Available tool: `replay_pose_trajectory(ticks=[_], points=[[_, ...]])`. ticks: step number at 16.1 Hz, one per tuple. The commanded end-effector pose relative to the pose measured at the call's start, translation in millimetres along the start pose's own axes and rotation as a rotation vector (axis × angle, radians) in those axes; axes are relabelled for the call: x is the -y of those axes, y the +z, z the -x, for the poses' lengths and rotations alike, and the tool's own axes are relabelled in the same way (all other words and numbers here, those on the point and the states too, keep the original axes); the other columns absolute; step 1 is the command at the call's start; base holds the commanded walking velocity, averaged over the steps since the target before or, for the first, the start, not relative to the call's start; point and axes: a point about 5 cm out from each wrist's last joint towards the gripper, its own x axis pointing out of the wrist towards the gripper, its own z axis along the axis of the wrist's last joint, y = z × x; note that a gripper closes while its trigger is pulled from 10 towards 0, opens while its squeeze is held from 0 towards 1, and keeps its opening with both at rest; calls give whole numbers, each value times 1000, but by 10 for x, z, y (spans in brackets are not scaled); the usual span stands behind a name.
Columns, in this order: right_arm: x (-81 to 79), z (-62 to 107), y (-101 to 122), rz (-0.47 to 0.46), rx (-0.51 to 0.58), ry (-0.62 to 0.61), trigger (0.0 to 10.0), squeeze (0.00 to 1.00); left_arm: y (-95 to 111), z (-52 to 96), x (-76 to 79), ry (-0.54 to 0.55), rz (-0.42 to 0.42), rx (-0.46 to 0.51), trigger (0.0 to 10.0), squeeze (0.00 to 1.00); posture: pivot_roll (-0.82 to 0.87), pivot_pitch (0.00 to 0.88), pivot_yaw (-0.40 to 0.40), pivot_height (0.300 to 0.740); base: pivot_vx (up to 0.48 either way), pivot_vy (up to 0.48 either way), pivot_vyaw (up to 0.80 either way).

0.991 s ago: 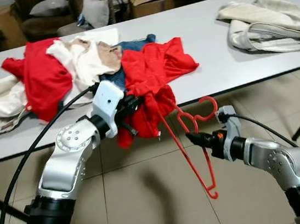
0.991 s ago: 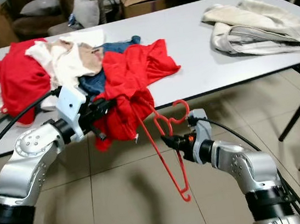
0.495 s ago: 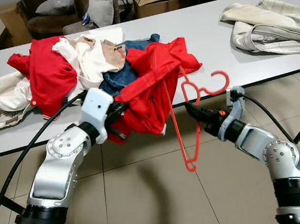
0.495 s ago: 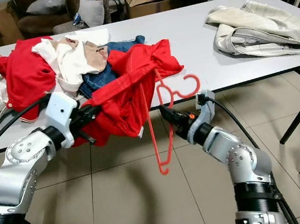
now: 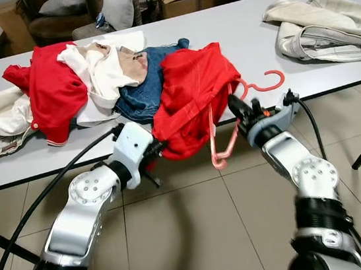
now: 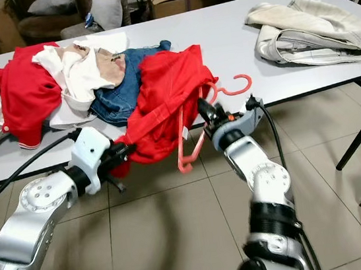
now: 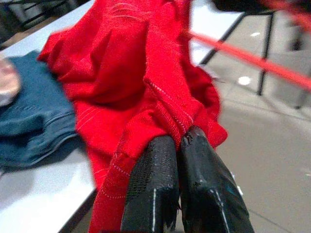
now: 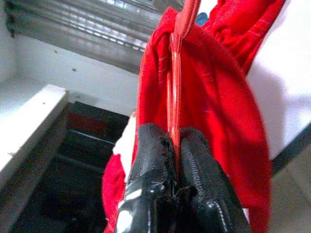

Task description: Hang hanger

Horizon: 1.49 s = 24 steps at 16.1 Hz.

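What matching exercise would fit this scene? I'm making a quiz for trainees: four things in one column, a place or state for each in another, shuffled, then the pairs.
Things:
1. red hanger
2. red garment
3. blue jeans
4. cream jacket

Places or states:
A. lies apart at the table's far right
B. pinched at its hem by the left gripper
C. clamped in the right gripper, lower end over the floor
D. in the pile, beside the red garment

Pairs: 1-C, 2-B, 3-D, 4-A
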Motion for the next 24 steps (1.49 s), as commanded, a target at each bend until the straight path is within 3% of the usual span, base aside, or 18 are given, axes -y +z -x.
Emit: replay_pose_trajectory(ticks=[1,2,8,10,11,12,13,14,15,16,17,18,21,24], points=[[-65,-57,27,-44,33,13,10000,0,40,27,55,-57,2,16,0,0,-53,0,89,740,0,0,0],[-115,-122,8,-98,41,28,10000,0,68,37,111,-106,14,31,0,0,-53,0,89,740,0,0,0],[-184,-287,-52,-83,54,1,10000,0,273,39,339,-282,155,134,0,0,-51,0,92,740,0,0,0],[-201,-348,-66,-101,66,-15,10000,0,337,-64,397,-272,148,135,0,0,-51,0,90,740,0,0,0],[-216,-376,-99,-86,59,-21,10000,0,336,-147,396,-223,118,114,784,0,-53,0,90,740,0,0,0],[-220,-402,-150,-59,45,-41,10000,0,374,-235,412,-186,108,122,745,0,-54,0,92,740,0,0,0],[-225,-421,-188,-46,37,-48,10000,0,417,-287,455,-185,104,132,1451,0,-52,0,93,740,0,0,0],[-251,-440,-213,-70,38,-32,10000,0,413,-337,491,-170,60,109,4627,0,-53,0,95,740,0,0,0],[-284,-451,-225,-94,42,-11,10000,0,372,-384,467,-108,13,74,10000,0,-54,0,97,740,0,0,0],[-309,-454,-222,-94,52,4,10000,0,341,-396,414,-64,-7,59,10000,0,-54,0,99,740,0,0,0],[-321,-457,-214,-103,64,7,10000,0,326,-394,372,-39,-33,51,10000,388,-55,0,101,740,0,0,0],[-325,-460,-191,-107,84,10,10000,0,346,-386,339,-26,6,71,10000,1000,-53,0,103,740,0,0,0],[-338,-469,-165,-121,117,40,10000,0,425,-373,437,-106,62,127,10000,1000,-52,0,106,740,0,0,0],[-312,-480,-131,-100,142,15,10000,0,458,-381,572,-192,57,143,10000,1000,-49,0,108,740,0,0,0]])
